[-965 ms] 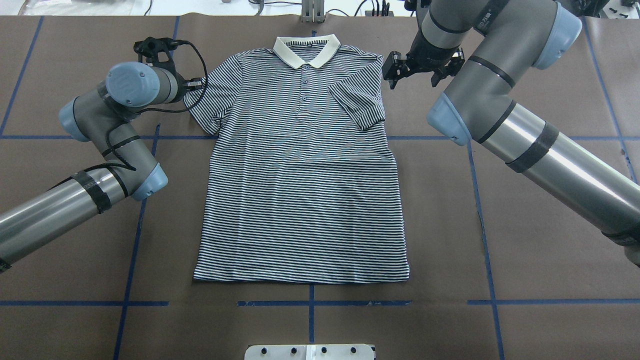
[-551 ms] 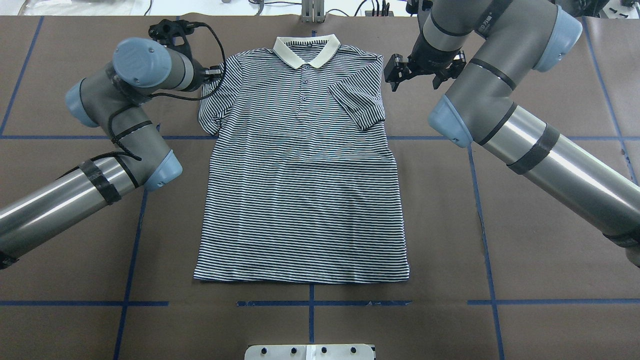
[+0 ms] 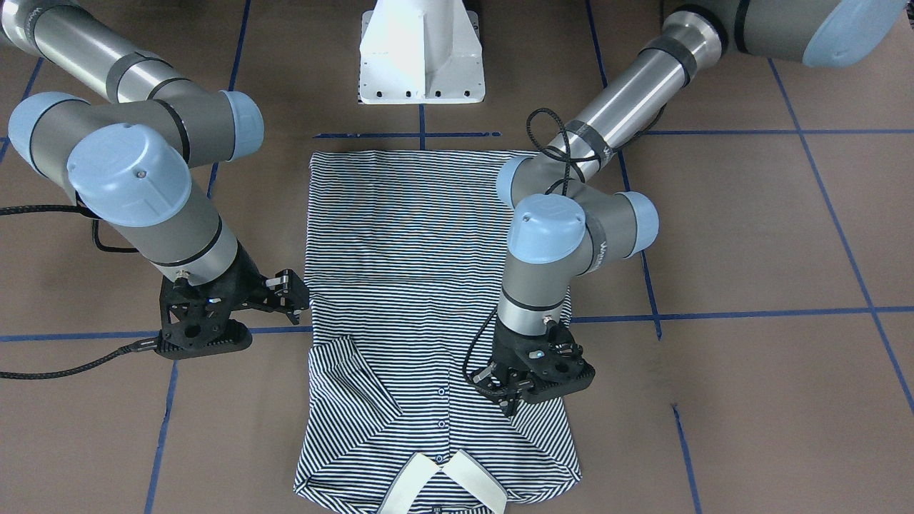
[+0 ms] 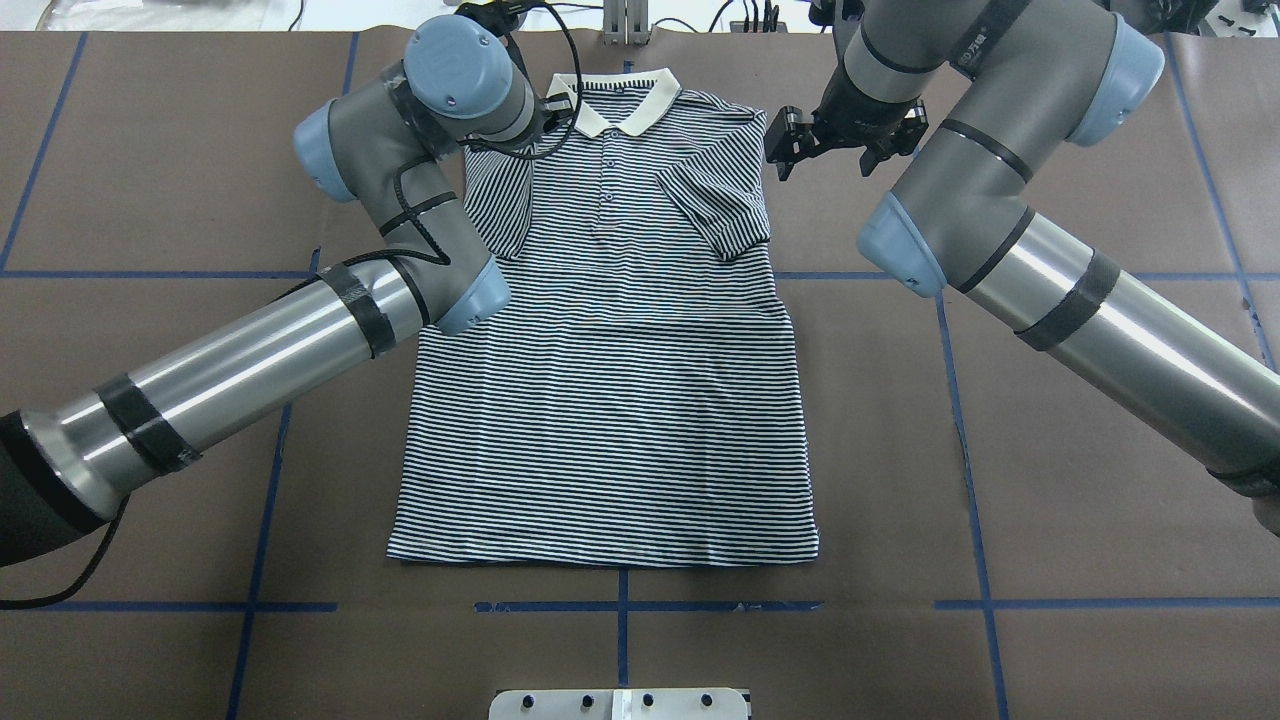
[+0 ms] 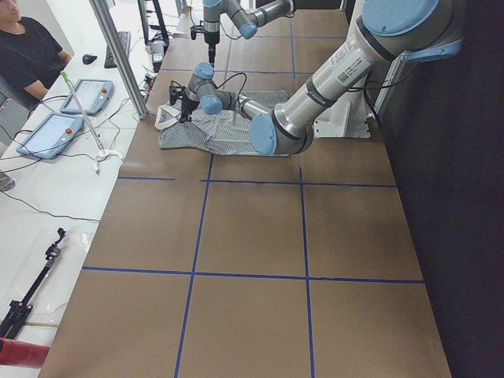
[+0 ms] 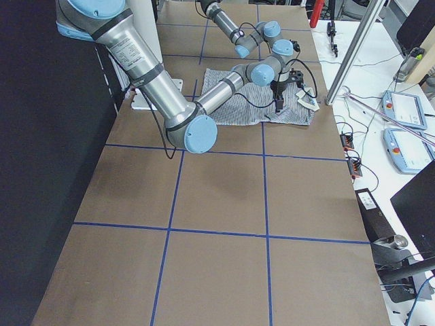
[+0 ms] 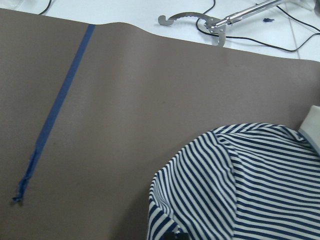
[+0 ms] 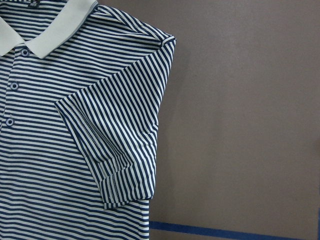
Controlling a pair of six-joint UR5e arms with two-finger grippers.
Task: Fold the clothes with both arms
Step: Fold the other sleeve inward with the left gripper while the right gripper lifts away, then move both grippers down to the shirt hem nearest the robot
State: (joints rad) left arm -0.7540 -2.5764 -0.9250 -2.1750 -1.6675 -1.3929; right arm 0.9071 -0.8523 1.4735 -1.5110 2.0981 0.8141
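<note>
There is 1 striped polo shirt (image 4: pixel 610 400), 1 white pedestal base (image 3: pixel 421 53) and 1 person (image 5: pixel 27 51). 2 robot arms, the left arm (image 4: pixel 250 360) and right arm (image 4: pixel 1080 300), carry 2 grippers, the left gripper (image 3: pixel 508 401) and right gripper (image 4: pixel 780 142).

Blue tape lines (image 4: pixel 1100 603) divide the brown table (image 4: pixel 1100 520), with a white pedestal base (image 3: pixel 421 53) at its near edge. Beyond the far edge, two tablets (image 5: pixel 49 135) lie beside a seated person (image 5: pixel 27 51).

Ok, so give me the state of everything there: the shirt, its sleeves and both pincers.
shirt: flat, face up, lower body not folded.
right sleeve: folded in over the chest, lying flat.
left sleeve: turned in over the chest, raised at its end.
left pincer: shut on left sleeve.
right pincer: open, empty, beside the shirt.
</note>
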